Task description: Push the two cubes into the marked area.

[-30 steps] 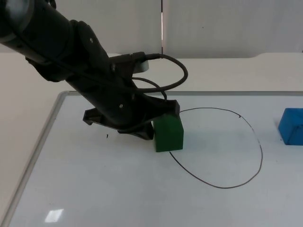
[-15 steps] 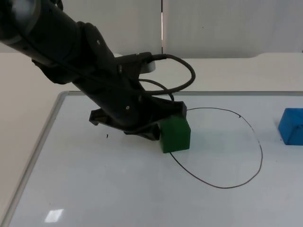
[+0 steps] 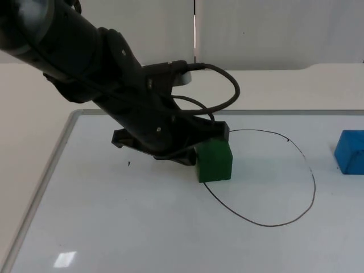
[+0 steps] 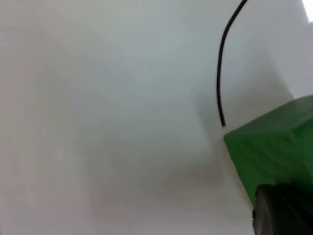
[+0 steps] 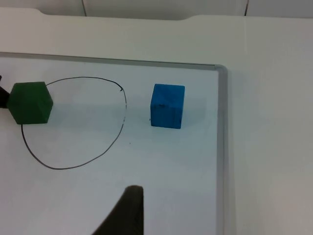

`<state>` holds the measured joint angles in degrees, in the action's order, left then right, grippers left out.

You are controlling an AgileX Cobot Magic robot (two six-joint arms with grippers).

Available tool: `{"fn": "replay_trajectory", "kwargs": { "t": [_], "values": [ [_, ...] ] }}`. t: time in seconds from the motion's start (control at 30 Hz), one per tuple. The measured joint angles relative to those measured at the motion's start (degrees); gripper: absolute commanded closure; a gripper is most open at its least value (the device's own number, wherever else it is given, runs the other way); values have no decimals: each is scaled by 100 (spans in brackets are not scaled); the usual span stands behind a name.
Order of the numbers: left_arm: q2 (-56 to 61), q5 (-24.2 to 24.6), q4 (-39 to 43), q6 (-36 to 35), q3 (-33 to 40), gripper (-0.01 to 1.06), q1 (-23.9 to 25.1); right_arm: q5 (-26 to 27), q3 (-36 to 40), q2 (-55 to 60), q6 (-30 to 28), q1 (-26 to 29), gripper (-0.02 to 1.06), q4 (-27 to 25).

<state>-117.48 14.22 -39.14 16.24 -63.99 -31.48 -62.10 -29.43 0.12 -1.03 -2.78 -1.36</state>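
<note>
The green cube (image 3: 215,161) sits against the left gripper (image 3: 196,149) on the drawn outline (image 3: 296,149); finger state unclear

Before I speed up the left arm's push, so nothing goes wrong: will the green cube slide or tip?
The green cube is squat with flat faces, so it likely slides rather than rolls or tips. The glossy whiteboard looks smooth. The left gripper contacts one side, so the cube may twist.
</note>
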Motion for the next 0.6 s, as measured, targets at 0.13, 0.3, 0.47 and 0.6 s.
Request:
{"fn": "replay_trajectory", "kwargs": {
  "t": [0.13,0.3,0.47,0.6],
  "values": [
    [0,-26,0,0,0,105,-108,0,0,0,0,0,-1,0],
    [0,-62,0,0,0,105,-241,0,0,0,0,0,-1,0],
    [0,-118,0,0,0,105,-251,0,0,0,0,0,-1,0],
    [0,-240,0,25,-37,105,-251,0,0,0,0,0,-1,0]
  ]
}}
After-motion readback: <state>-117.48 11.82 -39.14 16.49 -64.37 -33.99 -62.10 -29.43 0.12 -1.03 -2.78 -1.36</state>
